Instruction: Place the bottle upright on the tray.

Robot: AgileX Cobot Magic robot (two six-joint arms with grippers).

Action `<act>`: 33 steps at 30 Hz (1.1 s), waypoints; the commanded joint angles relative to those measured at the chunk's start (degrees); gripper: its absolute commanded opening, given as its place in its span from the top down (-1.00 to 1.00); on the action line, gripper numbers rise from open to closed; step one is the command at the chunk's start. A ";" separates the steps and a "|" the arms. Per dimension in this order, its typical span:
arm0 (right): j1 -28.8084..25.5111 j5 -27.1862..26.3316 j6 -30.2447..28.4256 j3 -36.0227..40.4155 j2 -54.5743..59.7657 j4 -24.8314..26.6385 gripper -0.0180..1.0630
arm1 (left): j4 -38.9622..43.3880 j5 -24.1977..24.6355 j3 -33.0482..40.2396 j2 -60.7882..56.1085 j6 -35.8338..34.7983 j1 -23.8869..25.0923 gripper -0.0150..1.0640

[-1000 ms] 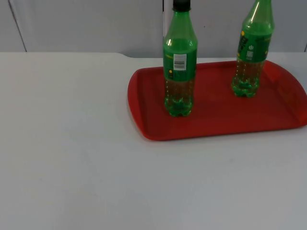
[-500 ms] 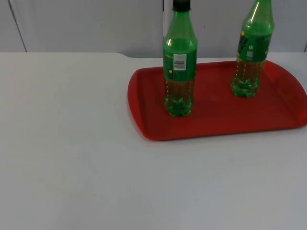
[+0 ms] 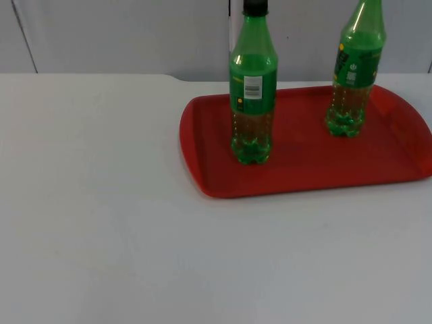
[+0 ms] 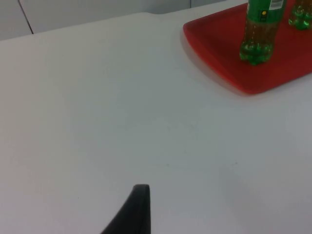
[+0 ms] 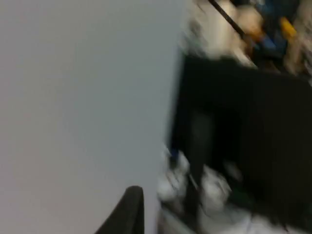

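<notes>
Both bottles were noted upright on the tray; left gripper aimed toward them, nearer; fingers open.

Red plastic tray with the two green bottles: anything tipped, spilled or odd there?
Nothing stands out. Both green plastic bottles stand upright on the red plastic tray: the black-capped one near its left end, the other toward the back right. No spill shows on the tray or the white table top.

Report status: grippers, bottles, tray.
Left gripper over bare white table, short of the red tray. Right gripper moving high above the table. Two green bottles upright on tray. Nothing obstructing.
</notes>
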 commanded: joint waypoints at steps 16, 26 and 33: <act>-0.07 8.25 -79.82 7.66 -4.08 82.39 -0.98 | -0.11 -0.01 0.26 -0.21 -0.23 -0.36 -0.97; 3.56 6.08 -90.09 17.24 -15.14 91.91 -0.98 | -0.11 -0.01 0.26 -0.21 -0.23 -0.36 -0.97; 14.47 9.37 -90.70 20.48 -22.47 91.27 -0.98 | -0.11 -0.01 0.26 -0.21 -0.23 -0.36 -0.97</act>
